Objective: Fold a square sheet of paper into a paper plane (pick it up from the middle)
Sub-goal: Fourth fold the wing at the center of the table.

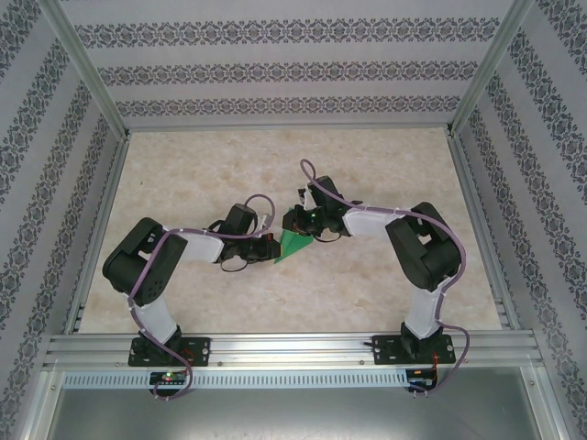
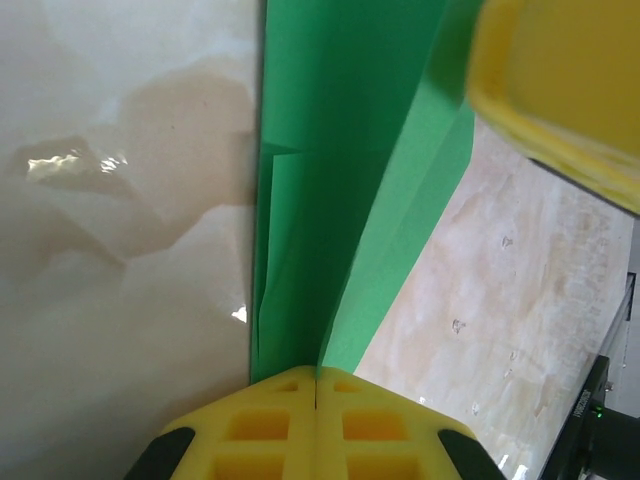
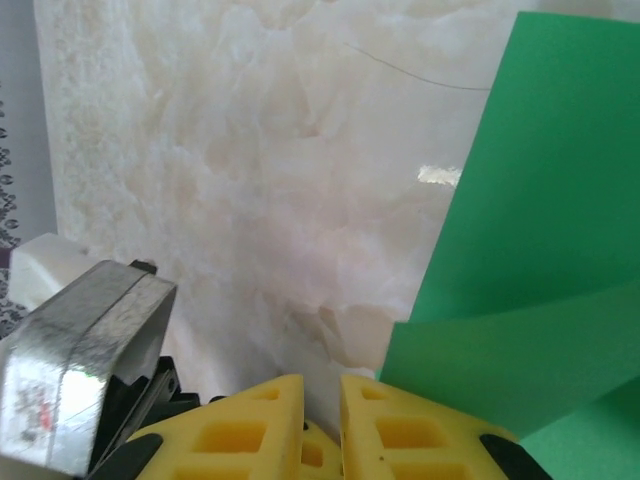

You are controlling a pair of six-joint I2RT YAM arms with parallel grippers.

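Observation:
The bright green paper (image 1: 295,244) lies at the middle of the table, folded along a long crease into a pointed paper plane shape. My left gripper (image 1: 272,249) is shut on its near end; in the left wrist view the yellow fingertips (image 2: 317,378) pinch the folded layers of paper (image 2: 330,150) with no gap. My right gripper (image 1: 301,223) hovers at the paper's far side. Its fingers (image 3: 322,395) stand a little apart with nothing between them, and the paper (image 3: 540,200) lies just to their right. One right finger (image 2: 560,80) shows over the paper.
The marble-patterned tabletop (image 1: 385,183) is fenced by aluminium rails (image 1: 275,344) and patterned walls. A metal part of the left arm (image 3: 80,370) sits close to the left of my right fingers. Free tabletop lies behind and beside the paper.

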